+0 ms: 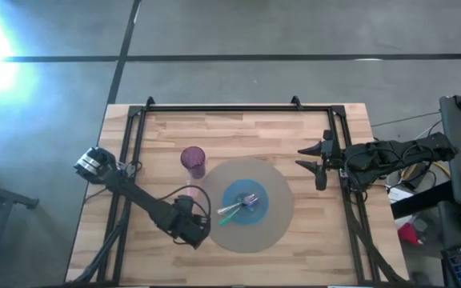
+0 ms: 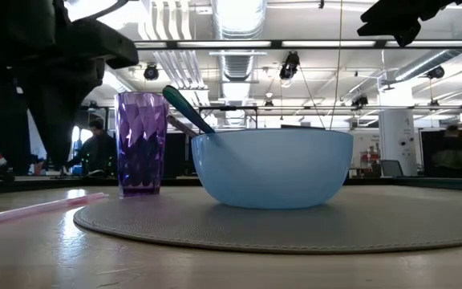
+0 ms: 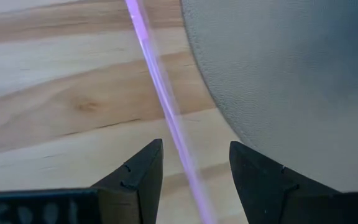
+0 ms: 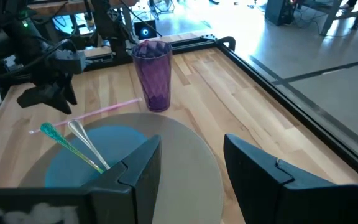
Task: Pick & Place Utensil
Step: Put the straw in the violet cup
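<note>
Pink straw (image 3: pixel 166 112) lies between the released left hand's (image 3: pixel 194 165) fingers, beside the mat (image 1: pixel 282 216).

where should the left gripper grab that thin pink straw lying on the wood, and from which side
Grip the thin pink straw mid-shaft, coming straight down from above. It lies flat on the wooden table just outside the edge of the round grey mat, so only its two long sides are free. The open left gripper already straddles it, one finger on each side; closing across its width should likely pinch it.
</note>
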